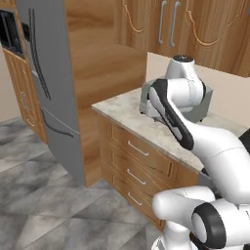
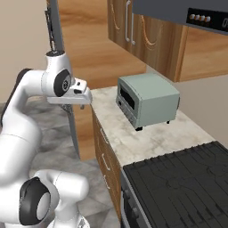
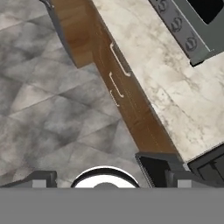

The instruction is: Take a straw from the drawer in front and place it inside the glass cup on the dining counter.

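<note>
Left base view has the arm folded high above a marbled top (image 1: 128, 113) carrying the toaster oven (image 1: 146, 100), over stacked drawers (image 1: 141, 161) with small handles, and one of these is the drawer holding the straw. Right base view puts the gripper (image 2: 75, 103) near that top's left corner, just beside the fridge (image 2: 55, 40), which a wide swing could strike. Hand view looks down on the same drawer fronts (image 3: 118, 83) and the floor (image 3: 43, 109), jaws fully apart and empty; glass cup and dining counter lie somewhere I cannot place.
</note>
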